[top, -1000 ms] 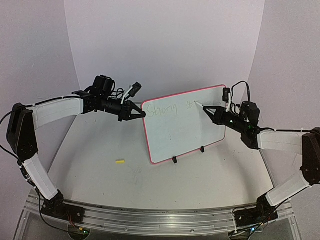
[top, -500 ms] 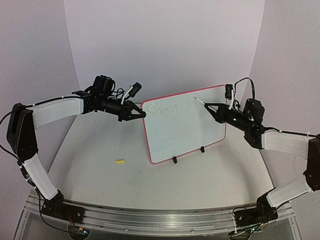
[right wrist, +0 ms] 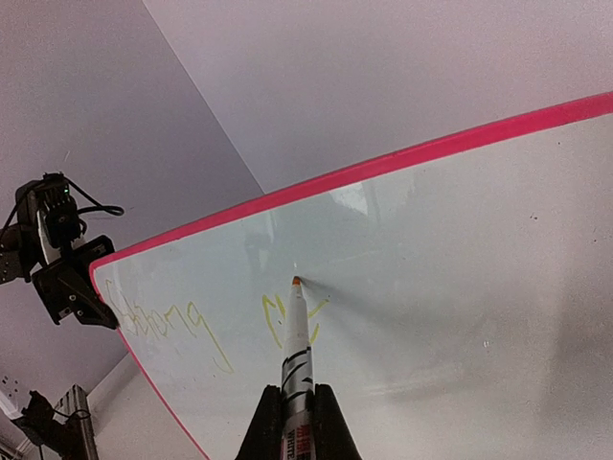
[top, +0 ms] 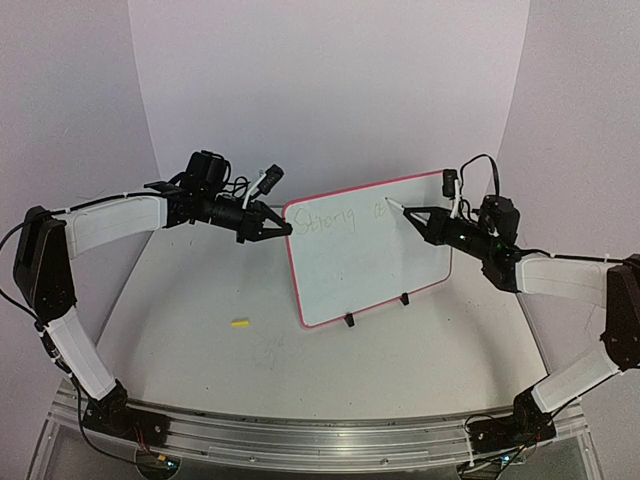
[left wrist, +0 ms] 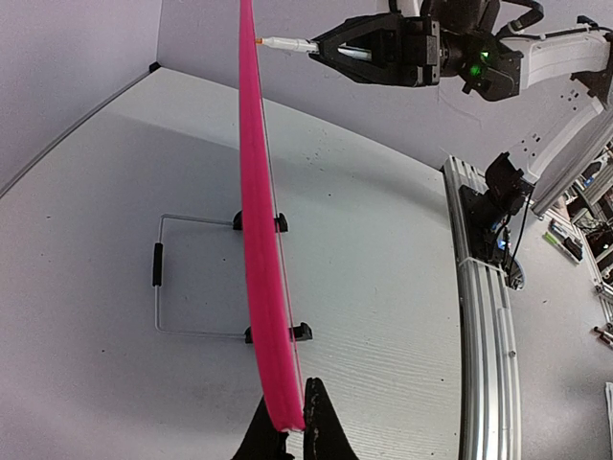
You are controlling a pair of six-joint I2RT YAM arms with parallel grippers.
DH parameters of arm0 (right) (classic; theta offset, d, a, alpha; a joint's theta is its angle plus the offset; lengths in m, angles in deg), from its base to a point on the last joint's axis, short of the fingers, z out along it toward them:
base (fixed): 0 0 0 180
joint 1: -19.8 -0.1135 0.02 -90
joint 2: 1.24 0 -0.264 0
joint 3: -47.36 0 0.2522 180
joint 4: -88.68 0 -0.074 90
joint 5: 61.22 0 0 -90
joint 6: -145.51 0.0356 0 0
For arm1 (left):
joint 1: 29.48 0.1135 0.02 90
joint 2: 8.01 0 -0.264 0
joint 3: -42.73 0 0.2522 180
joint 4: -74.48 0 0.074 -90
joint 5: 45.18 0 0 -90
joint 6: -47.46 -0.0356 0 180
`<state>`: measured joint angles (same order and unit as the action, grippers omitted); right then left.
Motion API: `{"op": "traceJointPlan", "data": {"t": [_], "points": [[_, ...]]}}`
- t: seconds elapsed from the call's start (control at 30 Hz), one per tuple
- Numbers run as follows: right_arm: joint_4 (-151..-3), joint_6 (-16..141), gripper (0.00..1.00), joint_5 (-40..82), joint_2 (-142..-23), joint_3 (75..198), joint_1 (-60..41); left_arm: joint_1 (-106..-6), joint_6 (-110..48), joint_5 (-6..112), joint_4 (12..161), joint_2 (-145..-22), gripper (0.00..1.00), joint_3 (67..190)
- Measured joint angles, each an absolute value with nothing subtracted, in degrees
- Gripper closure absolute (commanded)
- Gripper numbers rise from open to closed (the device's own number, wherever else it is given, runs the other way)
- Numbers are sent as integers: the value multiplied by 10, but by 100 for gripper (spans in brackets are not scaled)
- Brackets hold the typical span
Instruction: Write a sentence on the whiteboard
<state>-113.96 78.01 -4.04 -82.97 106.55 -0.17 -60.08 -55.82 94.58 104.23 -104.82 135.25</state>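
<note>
Since half a second earlier, the right arm [top: 560, 275] had carried its nib slightly lower and further left on the board, and the second word looked a stroke longer.

In the top view the whiteboard [top: 370, 260], a white rectangular board with a thin pink-red rim and small black feet, stood propped on the grey bench [top: 420, 370], leaning back. The left jaws were clamped on its left rim near the upper corner. The right jaws were clamped on a slim white felt marker [top: 398, 207], its tip touching the upper right part of the board. The sentence [top: 335, 218], in faint yellow-green cursive, read "Strong" plus the start of a next word. We judged the writing well short of done. A small yellow piece [top: 239, 323], perhaps the marker's cap, lay on the bench well apart from the board.

From the left wrist the board showed edge-on as a pink strip, pinched between the two black jaws at the bottom of the view. A bent wire stand [left wrist: 158, 287] rested on the bench at its back side, and a silver rail [left wrist: 484, 316] ran along the right.

From the right wrist the marker ran up from the closed jaws to an orange-yellow nib pressed on the white surface beside the fresh letters. Nothing stood between the nib and the blank board. The risk we saw was the light board shifting under pressure if the left hold slipped.
</note>
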Motion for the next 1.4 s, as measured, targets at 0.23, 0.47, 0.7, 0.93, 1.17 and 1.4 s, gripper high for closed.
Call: {"op": "traceJointPlan", "data": {"t": [0.23,0.47,0.7,0.93,1.17,1.4], "points": [[-1140,780,100,-31,-830,1062,-2,-602,-558,946,1042,-1048,100,1353],[-1144,781,100,-28,-830,1034,-2,-602,-558,945,1043,-1048,100,1354],[-1144,781,100,-24,-830,1018,-3,-602,-557,943,1043,-1048,100,1354],[-1140,780,100,2,-822,1018,-5,-602,-556,943,1043,-1048,100,1354],[-1133,778,100,33,-760,1011,-5,-604,-557,942,1042,-1048,100,1354],[-1123,775,100,29,-684,1003,-5,-605,-557,941,1042,-1048,100,1354]]}}
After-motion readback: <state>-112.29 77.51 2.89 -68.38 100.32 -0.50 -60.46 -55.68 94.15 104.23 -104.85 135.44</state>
